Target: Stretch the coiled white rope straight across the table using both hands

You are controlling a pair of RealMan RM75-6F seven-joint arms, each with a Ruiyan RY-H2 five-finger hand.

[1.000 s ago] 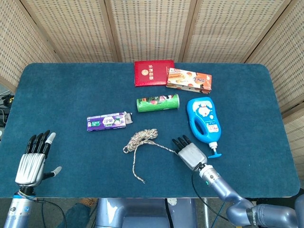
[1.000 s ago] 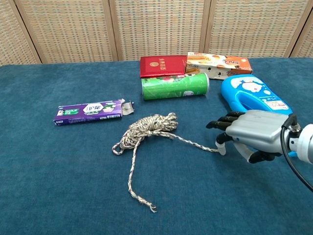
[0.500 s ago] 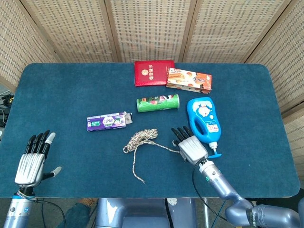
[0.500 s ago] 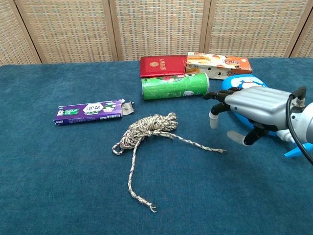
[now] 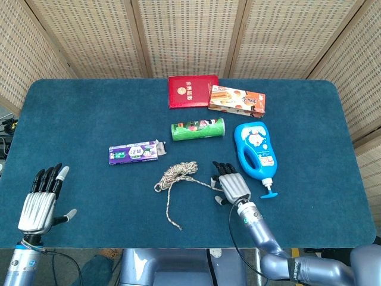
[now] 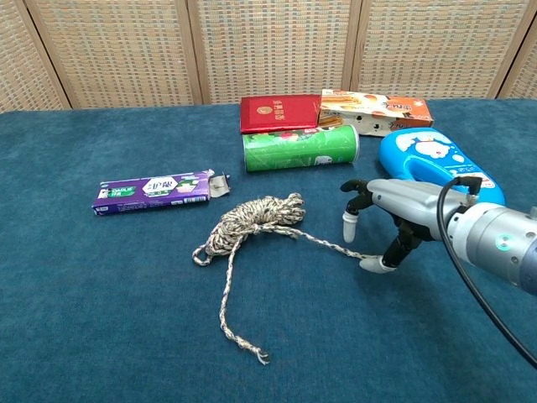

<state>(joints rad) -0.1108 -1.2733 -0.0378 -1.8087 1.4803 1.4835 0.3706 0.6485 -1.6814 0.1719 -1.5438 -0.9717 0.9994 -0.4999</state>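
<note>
The rope (image 6: 256, 216) lay near the middle of the bench (image 5: 89, 107), a loose coil with two tails — one running toward the front edge, the other trailing right to the right robot hand (image 5: 231, 186). That robot hand hovered over the end of this tail with its fingers spread and curved downward; its thumb tip (image 6: 372, 264) sat at the rope's end, but whether it touched could not be told, and nothing was pinched. The left robot hand (image 5: 40, 202) stood at the front left corner of the bench, palm down, fingers straight and slightly apart, holding nothing.

Behind the rope lay a green can (image 5: 197, 128) on its side, with a purple packet (image 5: 133, 152) to its left. A blue bottle (image 5: 256, 149) lay just right of the right robot hand. Toward the back edge sat a red booklet (image 5: 191, 91) and an orange box (image 5: 237, 100), side by side.
</note>
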